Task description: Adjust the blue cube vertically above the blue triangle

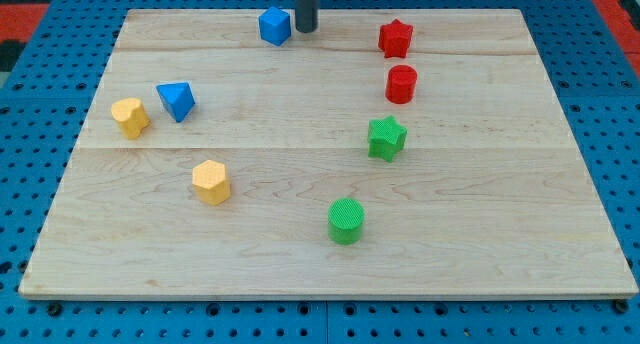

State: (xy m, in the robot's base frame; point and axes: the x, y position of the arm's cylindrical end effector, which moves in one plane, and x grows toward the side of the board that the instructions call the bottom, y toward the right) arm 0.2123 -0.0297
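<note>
Green cylinder (346, 221): nearest us, toward the view's bottom, right of centre on our wooden board (500, 244).
Yellow hexagonal block (211, 181): left of centre, a little farther up.
Green star (386, 138): above the green cylinder.
Second yellow block (130, 117): at the view's left, shape unclear to us.
Blue triangle (176, 100): just beside that yellow block, on its right.
Red cylinder (401, 84): above the green star.
Red star (396, 38): above the red cylinder.
Blue cube (275, 26): near the top edge, up and right of the blue triangle.
My tip (306, 30): a plain rod with no fingers to open or close, just beside the blue cube's right side; we cannot tell if they touch.
</note>
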